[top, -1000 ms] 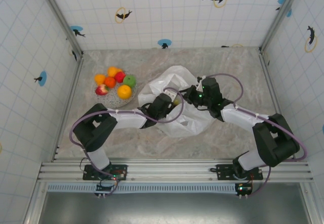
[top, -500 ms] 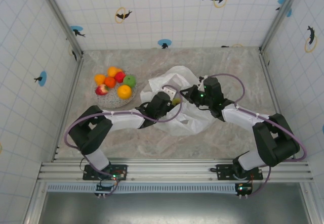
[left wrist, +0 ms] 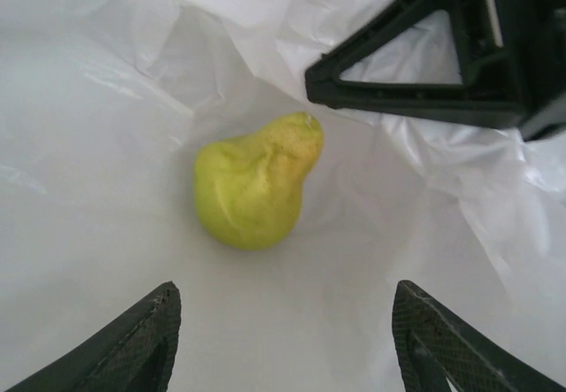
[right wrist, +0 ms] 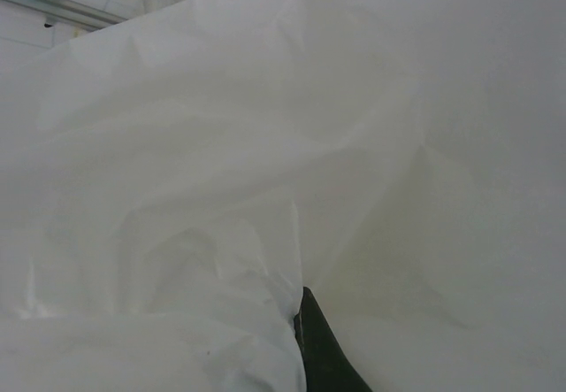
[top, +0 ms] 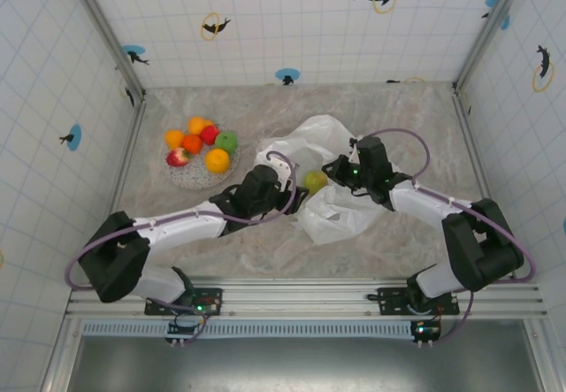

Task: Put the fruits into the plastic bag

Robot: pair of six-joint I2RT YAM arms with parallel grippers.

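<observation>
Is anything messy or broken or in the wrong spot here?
Nothing really stands out. The pear lies on its side inside the plastic bag, which is wrinkly but shows no tear. The right gripper pinches the bag's edge. The other fruits sit heaped on the plate, and none has rolled off.

Yellow-green on the pear (left wrist: 256, 184), shading to warmer yellow toward its narrow end. Translucent white across the wrinkled bag (top: 340, 215) (milky rather than clear). At upper left of the top view, speckled grey for the plate (top: 189, 178); orange on four fruits (top: 217, 159), red on two, green on the apple (top: 227, 141). Marbled beige-grey over the table (top: 416, 118). White, grid-lined walls (top: 292, 20), dotted with blue discs, black dolphins and yellow rings. Black and white on the arms (top: 177, 224), purple for their cables (top: 393, 130). Matt black, finely cross-hatched, on the left gripper (left wrist: 285, 321) fingers.
</observation>
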